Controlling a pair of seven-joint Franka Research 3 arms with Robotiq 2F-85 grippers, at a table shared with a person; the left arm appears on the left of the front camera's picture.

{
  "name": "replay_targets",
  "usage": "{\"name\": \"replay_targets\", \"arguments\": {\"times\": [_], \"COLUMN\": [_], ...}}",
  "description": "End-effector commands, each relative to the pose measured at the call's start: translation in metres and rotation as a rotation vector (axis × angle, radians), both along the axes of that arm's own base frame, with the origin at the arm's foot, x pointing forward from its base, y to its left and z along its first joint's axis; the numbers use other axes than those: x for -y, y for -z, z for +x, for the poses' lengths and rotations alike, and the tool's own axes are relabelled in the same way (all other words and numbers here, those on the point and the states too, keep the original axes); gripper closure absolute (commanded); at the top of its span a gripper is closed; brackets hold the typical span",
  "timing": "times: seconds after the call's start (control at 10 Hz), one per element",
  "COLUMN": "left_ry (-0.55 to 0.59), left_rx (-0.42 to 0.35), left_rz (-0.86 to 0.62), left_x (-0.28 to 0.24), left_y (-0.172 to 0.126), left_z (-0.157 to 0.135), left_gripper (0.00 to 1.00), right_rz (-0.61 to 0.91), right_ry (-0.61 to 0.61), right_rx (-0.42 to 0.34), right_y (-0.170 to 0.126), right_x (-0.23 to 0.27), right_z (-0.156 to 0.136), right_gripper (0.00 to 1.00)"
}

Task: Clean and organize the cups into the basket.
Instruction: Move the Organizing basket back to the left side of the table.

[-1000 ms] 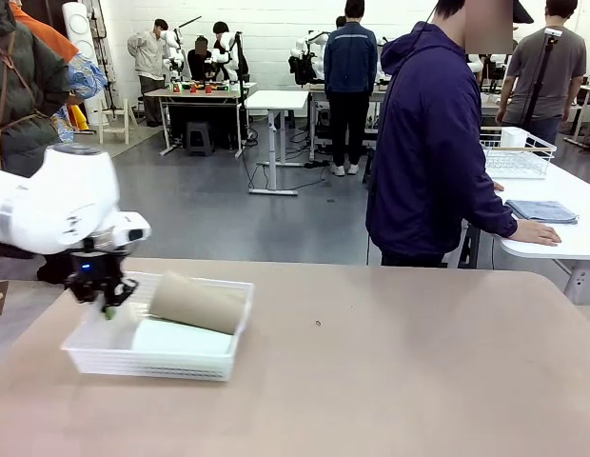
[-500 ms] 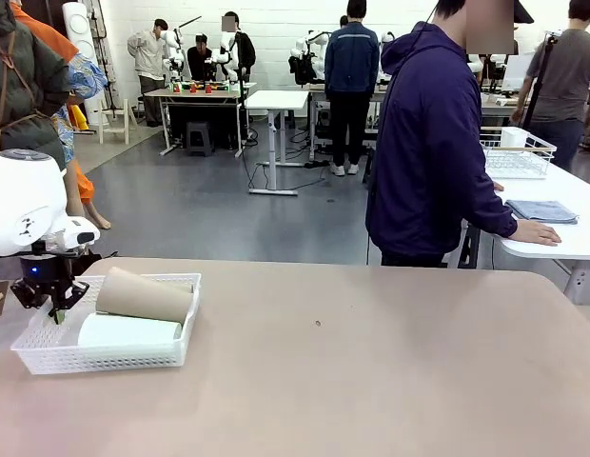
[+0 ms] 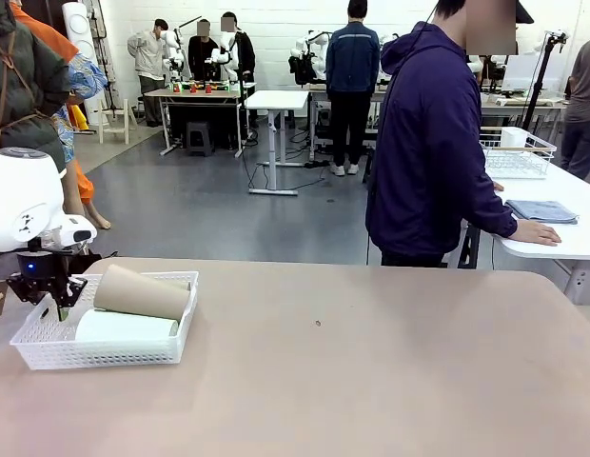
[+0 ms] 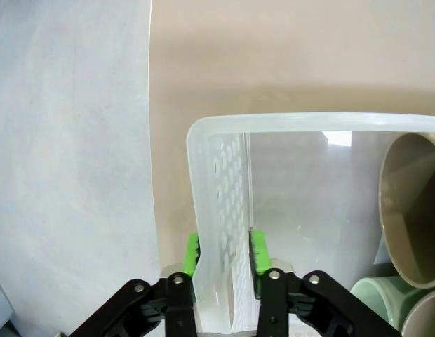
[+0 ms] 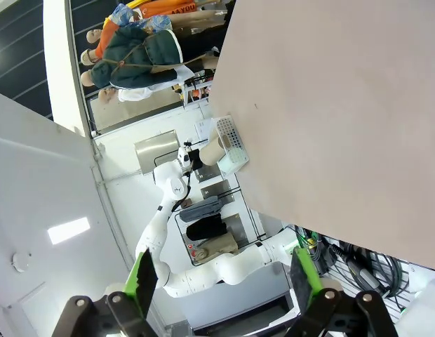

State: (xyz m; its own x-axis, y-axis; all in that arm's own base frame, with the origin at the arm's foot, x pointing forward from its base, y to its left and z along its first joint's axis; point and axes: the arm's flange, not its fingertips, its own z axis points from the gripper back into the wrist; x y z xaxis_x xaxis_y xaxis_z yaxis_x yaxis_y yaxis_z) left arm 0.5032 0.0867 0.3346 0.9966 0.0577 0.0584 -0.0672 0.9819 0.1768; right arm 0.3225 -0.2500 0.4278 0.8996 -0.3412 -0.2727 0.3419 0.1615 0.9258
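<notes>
- Basket (image 3: 48,354) at left edge of tabletop (image 3: 371,381), cups (image 3: 141,292) lying inside.
- Left claw (image 4: 224,254) straddling basket's end wall, pads just beside it; right claw (image 5: 221,281) wide, empty.
- Risk: snagged wall on lifting away, dragging basket off edge.

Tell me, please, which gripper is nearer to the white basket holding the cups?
Left. The left gripper straddles the basket's end wall, a pad either side. The right gripper, jaws open, hangs far back from the table, distant from the basket.
</notes>
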Motion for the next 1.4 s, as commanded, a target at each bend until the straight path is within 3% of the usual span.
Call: {"name": "replay_targets", "arguments": {"times": [0.0,0.1,0.3,0.8,0.9,1.0,1.3], "left_ry": [0.029,0.030,0.026,0.021,-0.019,-0.044,-0.087], "left_rx": [-0.005,-0.008,-0.011,-0.012,0.023,0.022,0.120], "left_rz": [-0.009,-0.008,-0.006,-0.008,0.011,0.009,0.048], "left_x": [-0.004,-0.004,-0.004,-0.004,-0.002,0.004,0.026], "left_y": [0.000,-0.001,-0.002,-0.009,-0.017,-0.033,-0.097], "left_z": [0.005,0.005,0.005,0.001,-0.005,-0.022,-0.098], "left_gripper": [0.00,0.14,0.00,0.00,0.00,0.00,0.00], "right_rz": [-0.002,-0.002,-0.002,-0.002,-0.002,-0.002,-0.002], "right_ry": [0.004,0.004,0.004,0.004,0.004,0.004,0.004], "right_rx": [0.000,0.000,0.000,0.000,0.000,0.000,0.000], "right_y": [-0.001,-0.001,-0.001,-0.001,-0.001,-0.001,-0.001], "right_x": [-0.004,-0.004,-0.004,-0.004,-0.004,-0.004,-0.004], "right_z": [-0.002,-0.002,-0.002,-0.002,-0.002,-0.002,-0.002], "right_gripper": [0.00,0.00,0.00,0.00,0.00,0.00,0.00]}}
